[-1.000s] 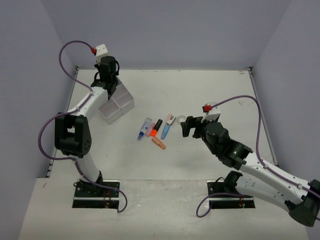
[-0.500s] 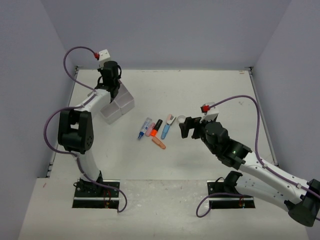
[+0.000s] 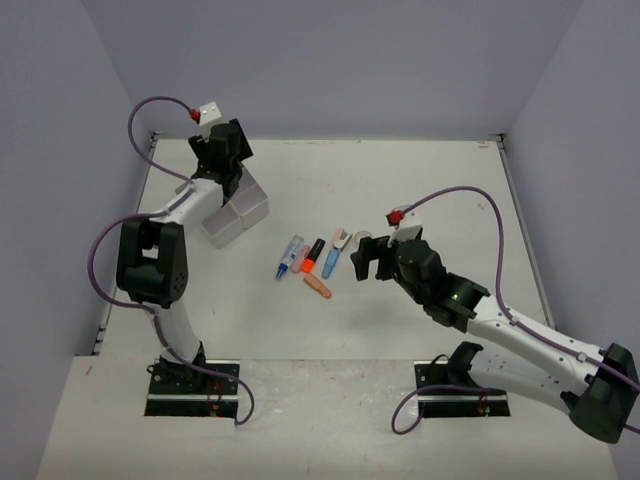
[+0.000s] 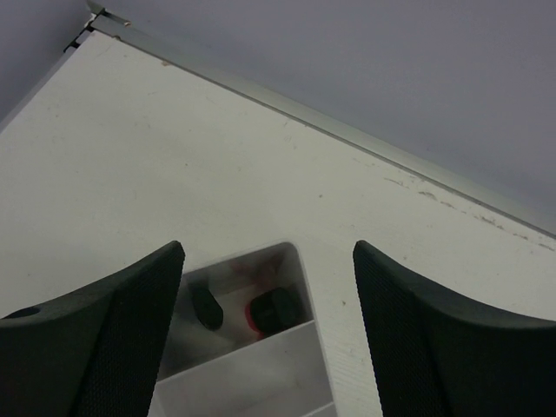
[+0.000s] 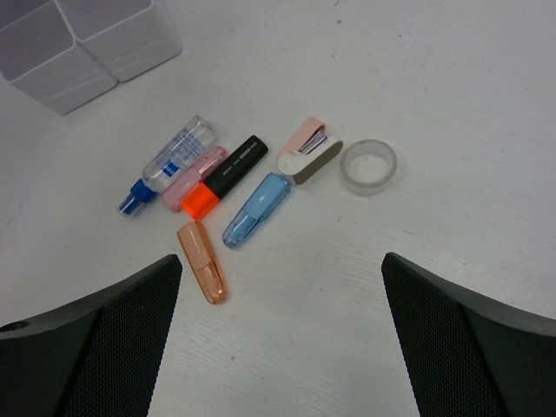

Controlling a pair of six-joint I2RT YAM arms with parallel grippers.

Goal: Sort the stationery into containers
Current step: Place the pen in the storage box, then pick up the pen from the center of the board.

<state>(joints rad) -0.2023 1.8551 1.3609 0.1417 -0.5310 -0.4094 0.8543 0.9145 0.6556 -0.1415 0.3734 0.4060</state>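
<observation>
The containers are one white divided tray (image 3: 238, 208). My left gripper (image 3: 226, 160) hangs open over its far corner. In the left wrist view the gripper (image 4: 268, 254) stands above a tray (image 4: 306, 280) compartment holding a black-and-red item (image 4: 274, 311) and a small black piece (image 4: 207, 306). Loose stationery lies mid-table: a blue-capped bottle (image 5: 165, 165), pink highlighter (image 5: 193, 181), orange highlighter (image 5: 228, 172), blue highlighter (image 5: 256, 208), peach highlighter (image 5: 201, 262), a pink-and-beige piece (image 5: 308, 152) and a tape roll (image 5: 368, 166). My right gripper (image 5: 280, 261) is open and empty just short of them, also seen from above (image 3: 365, 262).
The tray (image 5: 87, 43) sits at the far left of the table, close to the back rail (image 4: 347, 135) and the left wall. Bare white table surface (image 3: 430, 180) spreads to the right of the stationery cluster.
My left gripper has swung toward the tray's far corner and opened from shut. The right arm has shifted slightly left toward the stationery.
</observation>
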